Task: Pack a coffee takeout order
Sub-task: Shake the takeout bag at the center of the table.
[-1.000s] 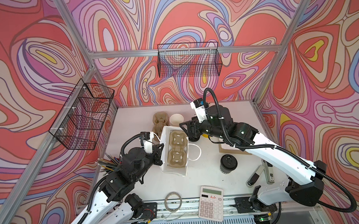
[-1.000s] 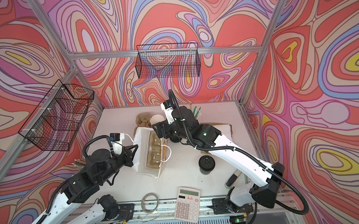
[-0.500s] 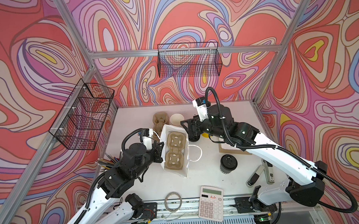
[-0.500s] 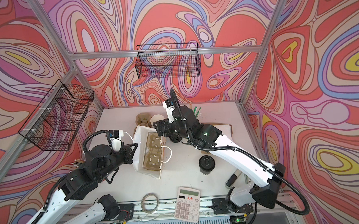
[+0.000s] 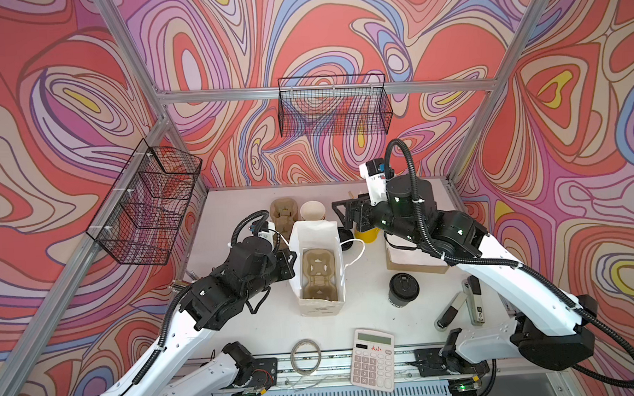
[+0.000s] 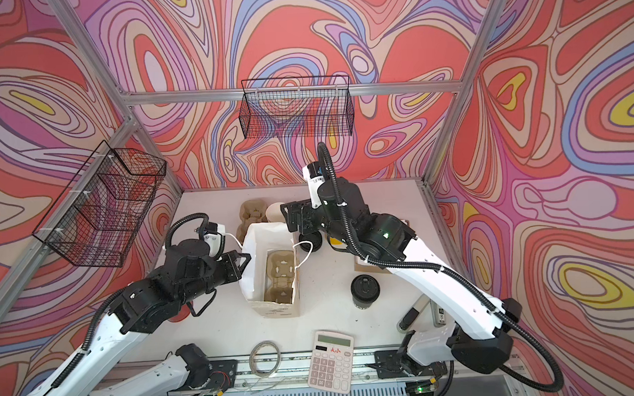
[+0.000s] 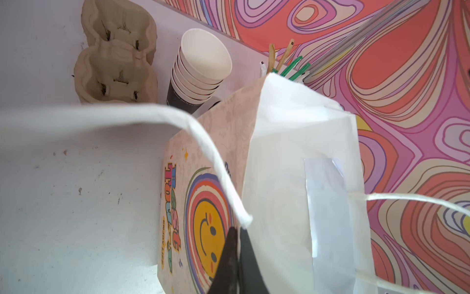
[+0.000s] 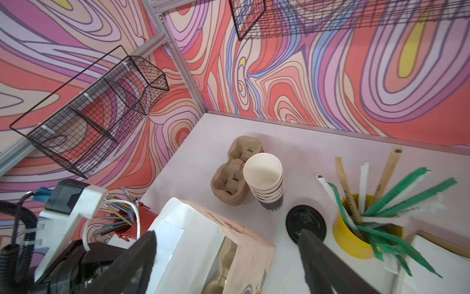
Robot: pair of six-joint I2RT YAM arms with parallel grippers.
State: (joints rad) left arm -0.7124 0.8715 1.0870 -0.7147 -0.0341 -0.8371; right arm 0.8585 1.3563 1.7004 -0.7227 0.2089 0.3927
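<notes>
While left tool [image 7: 236, 234] clamps paper bag [image 5: 313, 232] rim, carrier [image 5: 320, 276] inside, right tool [image 8: 227, 233] gaping above its far corner

The paper bag [image 7: 277, 157] shows colourful sideways lettering at lower centre of the left wrist view; "BEST" is readable. Red marks on the calculator [image 5: 373, 359] are illegible.

Robot laboratory test cell. Evidence: aluminium-profile frame [image 5: 223, 94], swirl-printed wall panels [image 5: 337, 29], white tabletop [image 5: 371, 303], hung wire basket [image 5: 335, 111], left arm [image 5: 174, 341] and right arm [image 5: 514, 282] on a front rail [image 5: 334, 365].
</notes>
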